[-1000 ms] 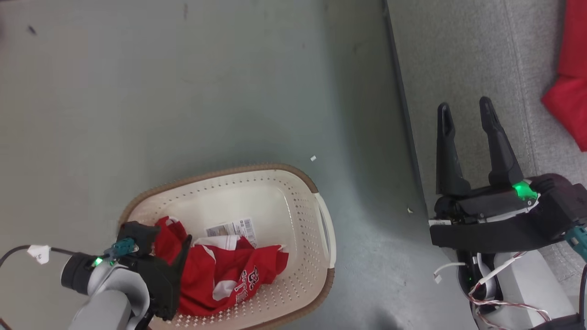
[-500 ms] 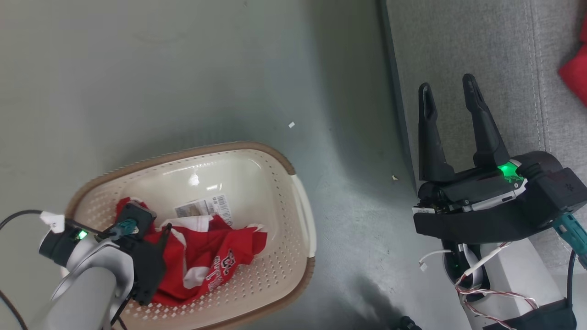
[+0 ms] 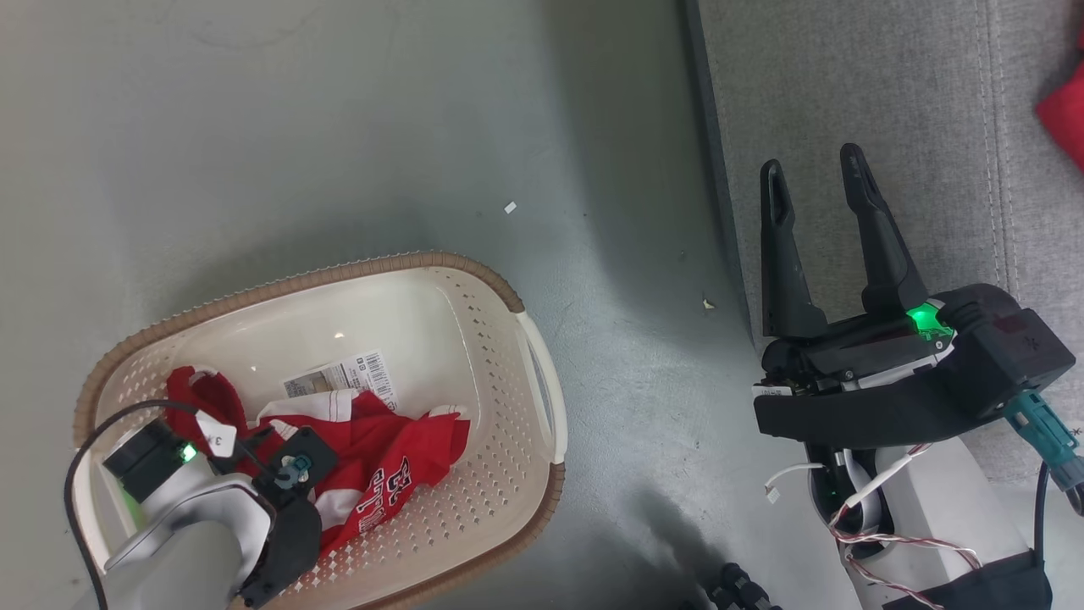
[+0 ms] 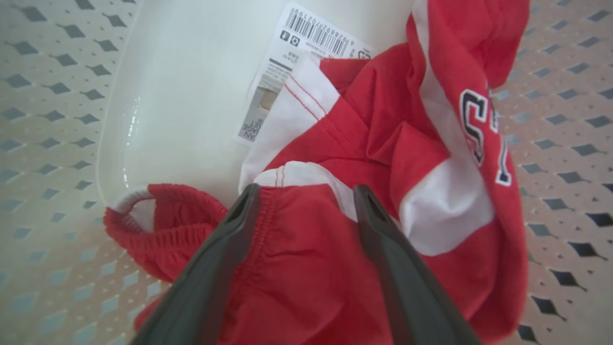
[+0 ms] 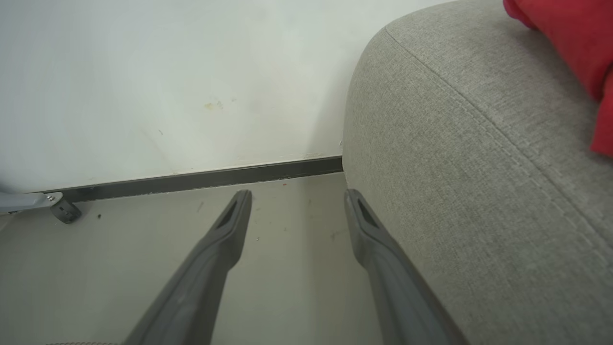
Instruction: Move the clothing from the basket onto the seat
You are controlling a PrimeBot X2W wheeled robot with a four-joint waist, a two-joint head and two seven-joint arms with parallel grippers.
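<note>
Down low, left gripper (image 4: pixel 306 191) spread wide, fingers straddling the crumpled clothing (image 4: pixel 383 124), red with white panels and dark lettering, bunched in the basket (image 3: pixel 495 364). Beyond, right gripper (image 3: pixel 809 165) hangs parted, empty, at the grey seat (image 3: pixel 847 85) edge.

The left gripper (image 4: pixel 306 191) points steeply down from its pale forearm (image 3: pixel 182 555), two dark fingers spread apart. The right gripper (image 3: pixel 810 163) points forward, fingers parted too, a green light (image 3: pixel 919 318) glowing at its wrist
</note>
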